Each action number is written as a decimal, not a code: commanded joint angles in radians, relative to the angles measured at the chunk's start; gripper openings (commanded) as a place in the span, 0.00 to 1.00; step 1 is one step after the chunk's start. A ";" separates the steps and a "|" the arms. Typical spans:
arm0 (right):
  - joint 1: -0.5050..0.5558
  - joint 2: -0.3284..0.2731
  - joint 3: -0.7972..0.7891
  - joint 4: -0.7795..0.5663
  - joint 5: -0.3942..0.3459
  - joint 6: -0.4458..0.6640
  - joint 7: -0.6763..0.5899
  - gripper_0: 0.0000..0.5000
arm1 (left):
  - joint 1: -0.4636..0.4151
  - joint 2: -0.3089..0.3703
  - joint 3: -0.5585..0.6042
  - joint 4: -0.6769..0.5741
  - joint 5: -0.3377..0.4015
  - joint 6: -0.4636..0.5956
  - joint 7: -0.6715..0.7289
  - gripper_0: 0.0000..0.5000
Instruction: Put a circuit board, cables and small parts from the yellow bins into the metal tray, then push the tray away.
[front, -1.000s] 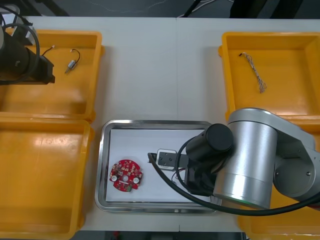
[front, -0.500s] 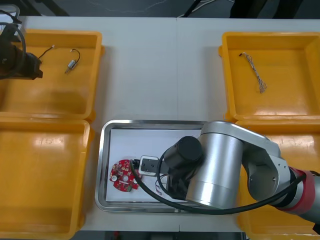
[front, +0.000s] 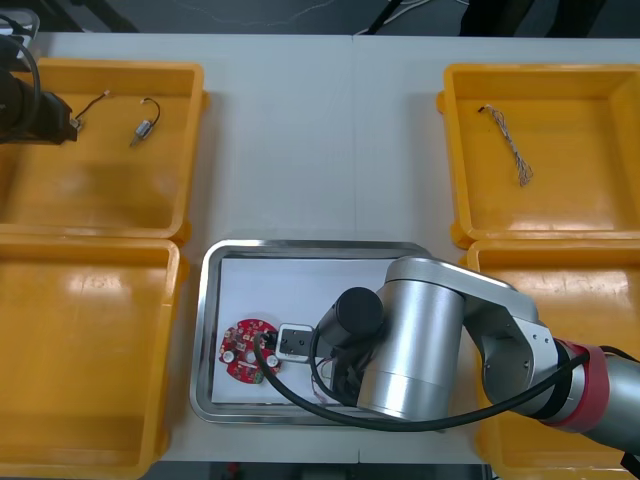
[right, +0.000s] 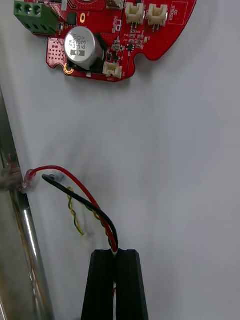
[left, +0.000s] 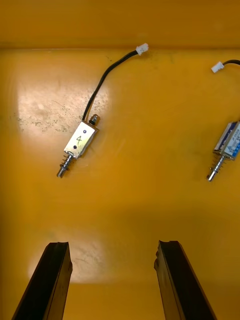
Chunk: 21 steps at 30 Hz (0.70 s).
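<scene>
Over the metal tray (front: 300, 246), my right arm hides its own gripper from above. In the right wrist view, the right gripper (right: 116, 280) is shut on the red and black cable (right: 85, 200). The cable's free end trails over the white floor to the tray's rim (right: 20, 230). The round red circuit board (front: 248, 352) lies beyond the fingers (right: 110, 35). My left gripper (left: 112, 265) hangs open above the far left yellow bin (front: 190, 150). A small metal part (left: 80, 142) with a black lead lies ahead of it, and a second one (left: 225, 150) lies beside it.
The two small metal parts (front: 143, 128) sit at the far end of the far left bin. A twisted cable (front: 510, 145) lies in the far right bin (front: 455, 140). The near left bin (front: 90, 360) and near right bin (front: 560, 280) flank the tray.
My right arm has swept left across the tray with the cable, up to the circuit board. The left arm has drawn back toward the far left corner of its bin.
</scene>
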 joint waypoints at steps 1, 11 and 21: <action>-0.024 0.031 0.035 0.009 0.020 -0.032 0.005 0.00 | -0.077 0.046 0.028 0.057 -0.004 -0.055 -0.112 1.00; -0.024 0.041 0.053 0.034 0.029 -0.041 0.011 0.03 | -0.097 0.044 -0.009 0.102 -0.013 -0.123 -0.127 1.00; -0.027 0.046 0.043 0.026 0.049 -0.041 0.011 1.00 | -0.150 0.035 -0.017 0.211 0.000 -0.204 -0.202 1.00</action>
